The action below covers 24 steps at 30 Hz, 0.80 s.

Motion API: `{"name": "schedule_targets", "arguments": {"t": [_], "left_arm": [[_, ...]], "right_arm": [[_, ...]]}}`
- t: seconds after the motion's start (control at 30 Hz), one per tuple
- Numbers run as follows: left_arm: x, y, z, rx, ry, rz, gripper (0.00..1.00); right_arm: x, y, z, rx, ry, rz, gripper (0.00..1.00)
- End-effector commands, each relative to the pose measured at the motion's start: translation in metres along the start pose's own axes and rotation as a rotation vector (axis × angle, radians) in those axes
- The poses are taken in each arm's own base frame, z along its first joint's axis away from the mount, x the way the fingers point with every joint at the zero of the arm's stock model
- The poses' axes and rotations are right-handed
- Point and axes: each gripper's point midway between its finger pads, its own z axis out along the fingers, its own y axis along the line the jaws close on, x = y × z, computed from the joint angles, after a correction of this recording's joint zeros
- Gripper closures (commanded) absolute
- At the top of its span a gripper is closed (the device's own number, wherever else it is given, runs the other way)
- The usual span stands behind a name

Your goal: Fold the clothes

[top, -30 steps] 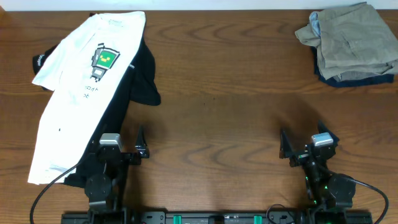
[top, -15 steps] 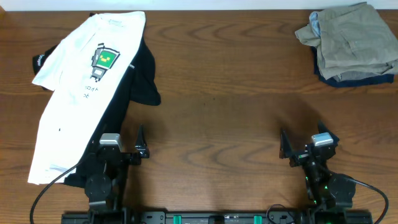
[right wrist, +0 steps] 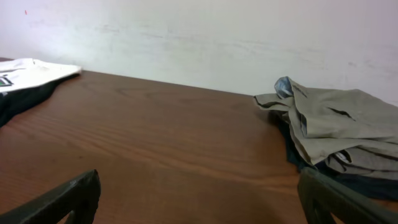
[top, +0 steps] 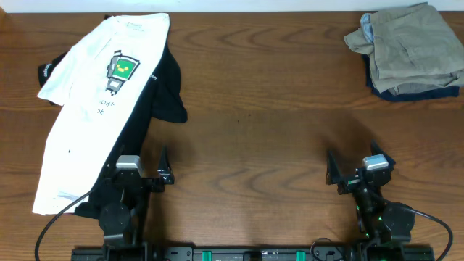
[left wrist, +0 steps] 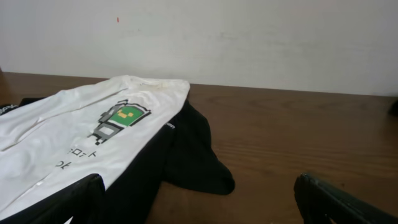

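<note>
No folding is showing as done. The white T-shirt [top: 80, 109] is lying spread and skewed at the table's [top: 261, 109] far left. It is draping over the black shirt [top: 165, 87], which is peeking out along its right side and past its left sleeve. The 2 garments are likely needing separating, flattening and folding. The left gripper [top: 138, 172] and right gripper [top: 355, 170] are sitting near the front edge, jaws spread wide and holding nothing, the left one right by the T-shirt's hem. Bare wood is lying open mid-table, while the khaki-and-navy stack [top: 406, 51] is occupying the far right corner. The collar is lying close to the far edge, so pulling inward looks wiser.
</note>
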Motion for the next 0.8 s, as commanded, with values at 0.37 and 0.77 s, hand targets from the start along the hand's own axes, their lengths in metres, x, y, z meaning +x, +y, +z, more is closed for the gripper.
{"name": "schedule_targets", "arguments": {"t": [0.37,0.77], "left_arm": [[0.014,-0.002,0.000,0.014,0.043,0.008,0.02],[0.009,-0.018,-0.001,0.107,0.035,0.009,0.02]], "right_arm": [[-0.001,-0.004,0.000,0.029,-0.003,-0.027,0.01],[-0.018,0.023,-0.002,-0.138,-0.066,0.124,0.01]]}}
